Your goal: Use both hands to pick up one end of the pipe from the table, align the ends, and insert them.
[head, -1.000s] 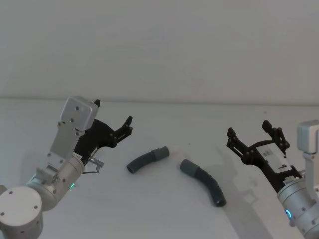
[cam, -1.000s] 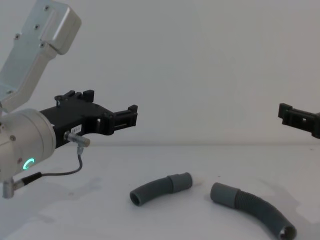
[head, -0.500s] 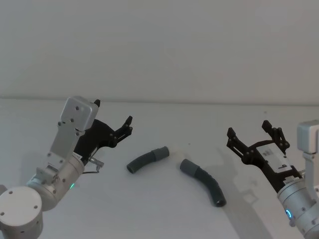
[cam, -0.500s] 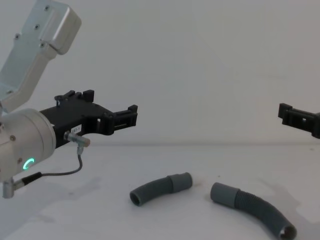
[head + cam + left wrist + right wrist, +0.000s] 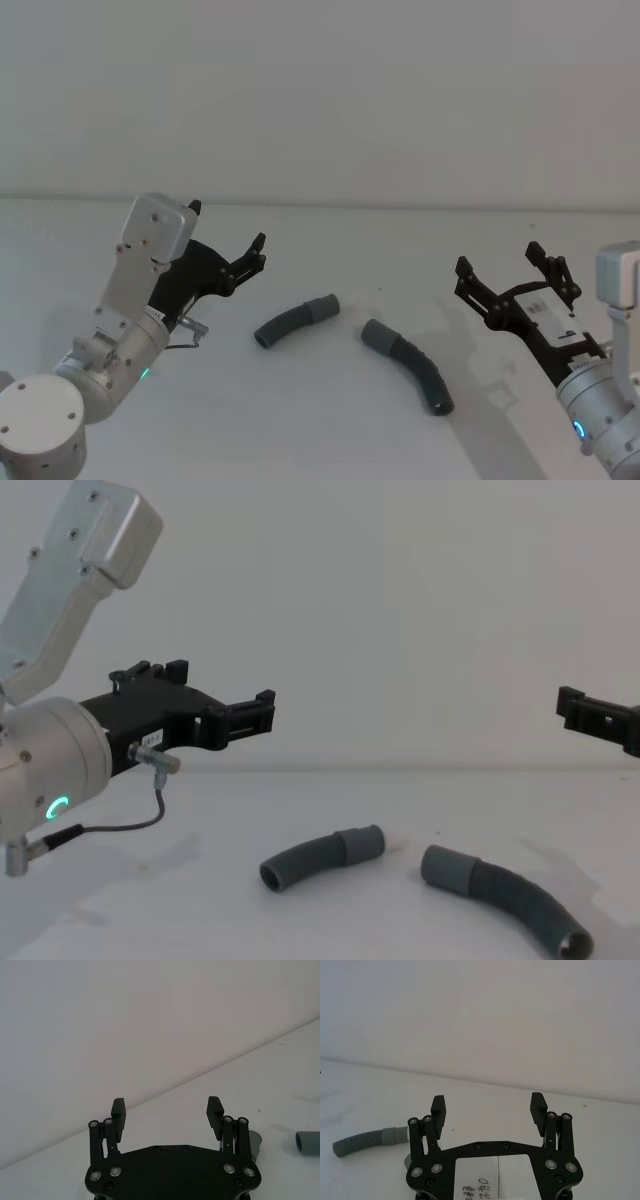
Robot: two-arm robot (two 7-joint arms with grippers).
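The shorter dark-grey ribbed curved hose piece (image 5: 293,321) lies mid-table, its smooth cuff (image 5: 323,304) near the wider cuff (image 5: 375,336) of the longer dark-grey ribbed hose piece (image 5: 410,367), the two ends apart. Both rest on the plain pale grey-white table (image 5: 330,440). The black left gripper (image 5: 228,224) hovers to their left, jaws wide and empty. The black right gripper (image 5: 498,258) hovers to their right, likewise spread wide.

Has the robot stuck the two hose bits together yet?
Not yet. Nothing looks done: the short hose and the long hose lie apart on the table, with a gap between their near ends. Nothing is in hand: the left gripper and the right gripper hang open above the table. Left to do: grab both pieces, line up the ends, push them together.
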